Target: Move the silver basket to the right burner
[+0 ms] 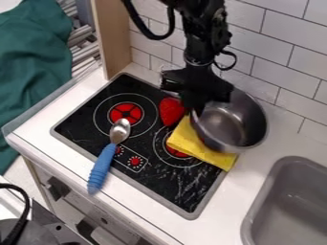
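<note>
Your silver basket [235, 120] is at the stove's edge, overlapping the yellow cloth [201, 149], with the gripper [199, 106] at its rim. This looks like the grasping step, but I can't tell whether you have hold; confirm that, then bring it over the right burner [176, 152].

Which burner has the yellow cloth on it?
The burner nearer the sink: the yellow cloth covers part of it. The other burner has a spoon over its rings.

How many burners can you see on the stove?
2. The left burner is by the spoon; the right burner is partly covered by the yellow cloth. The cloth or pot might hide more.
</note>
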Tool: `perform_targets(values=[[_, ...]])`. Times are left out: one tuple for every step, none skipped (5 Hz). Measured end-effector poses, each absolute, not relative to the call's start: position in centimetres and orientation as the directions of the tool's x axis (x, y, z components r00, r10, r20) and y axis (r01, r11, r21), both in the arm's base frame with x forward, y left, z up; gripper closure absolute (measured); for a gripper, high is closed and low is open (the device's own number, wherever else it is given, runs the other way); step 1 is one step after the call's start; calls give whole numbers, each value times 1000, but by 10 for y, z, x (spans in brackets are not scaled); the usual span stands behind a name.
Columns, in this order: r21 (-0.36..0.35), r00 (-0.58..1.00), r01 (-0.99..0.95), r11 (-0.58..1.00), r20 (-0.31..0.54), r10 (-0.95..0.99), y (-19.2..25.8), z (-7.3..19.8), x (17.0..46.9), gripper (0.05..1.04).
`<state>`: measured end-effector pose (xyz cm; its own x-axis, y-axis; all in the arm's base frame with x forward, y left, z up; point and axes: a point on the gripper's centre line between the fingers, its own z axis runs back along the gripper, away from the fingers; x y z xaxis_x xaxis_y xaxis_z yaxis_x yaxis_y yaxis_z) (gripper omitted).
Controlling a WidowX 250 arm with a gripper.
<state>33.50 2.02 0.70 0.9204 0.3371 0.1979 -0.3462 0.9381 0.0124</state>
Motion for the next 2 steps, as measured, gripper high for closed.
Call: perform_targets(values=[[3, 915, -369, 929, 174, 363, 27, 1, 326, 621], [-3, 919, -362, 932, 167, 358, 30, 0, 320, 284]])
